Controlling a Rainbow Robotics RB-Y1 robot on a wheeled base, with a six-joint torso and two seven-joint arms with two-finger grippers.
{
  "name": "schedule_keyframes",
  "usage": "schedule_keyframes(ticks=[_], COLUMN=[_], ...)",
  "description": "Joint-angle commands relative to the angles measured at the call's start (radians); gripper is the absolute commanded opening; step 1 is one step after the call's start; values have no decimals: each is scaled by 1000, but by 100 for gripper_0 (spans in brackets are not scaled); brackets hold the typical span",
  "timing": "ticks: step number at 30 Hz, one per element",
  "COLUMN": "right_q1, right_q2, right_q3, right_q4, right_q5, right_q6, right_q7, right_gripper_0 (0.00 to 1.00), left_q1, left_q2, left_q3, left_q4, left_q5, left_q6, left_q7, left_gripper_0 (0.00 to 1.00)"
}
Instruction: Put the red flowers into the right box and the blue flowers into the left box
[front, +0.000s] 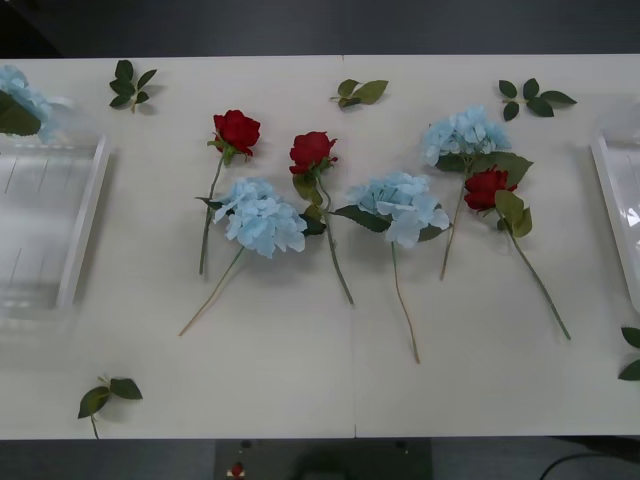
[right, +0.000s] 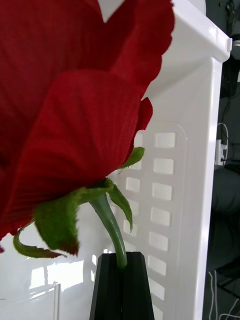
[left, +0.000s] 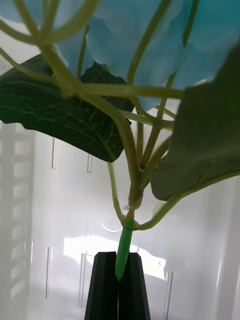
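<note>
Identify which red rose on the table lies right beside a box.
The rightmost rose, under the right-hand hydrangea, lies nearest the right box; the other two lie mid-table.

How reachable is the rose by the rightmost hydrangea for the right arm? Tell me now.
Likely not yet: the right gripper is shut on another red rose's stem at the right box, so its jaws are full. Otherwise the tabletop rose lies uncovered from above, beside a hydrangea leaf.

No legible text, label, brand, number or sign found on any surface inspected: none on the pale bench top, none on the white ridged plastic trays, none on the artificial flowers.
</note>
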Motion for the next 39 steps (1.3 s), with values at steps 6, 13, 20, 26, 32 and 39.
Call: schedule_keyframes(ticks=[6,13,20,26,32,39], right_q1=[28,29,29,29,29,29], right_q2=[-14,-16,-16,-37,-69,-81], right_q3=[5,5,5,5,5,5], right_q4=[-10,2,-23,-158,-337,-501], right_q5=[30,34,-69,-272,-473,-618], right_q6=[-42,-45,-16,147,340,504], right_q7=[4,7,16,6,-16,-45], right_gripper_0=[22,68,85,90,92,94], left_q1=[1,1,1,1,1,1], left_q2=[39,39,39,39,39,37], left_q3=[-18,-96,-130,-119,-75,-81], left_q4=[100,183,189,147,32,-93], left_q5=[-29,-34,-41,-35,60,184], left_q6=[-56,-162,-174,-162,-15,59], left_q7=[-30,-10,10,6,-13,-28], left_gripper_0=[0,0,34,96,97,97])
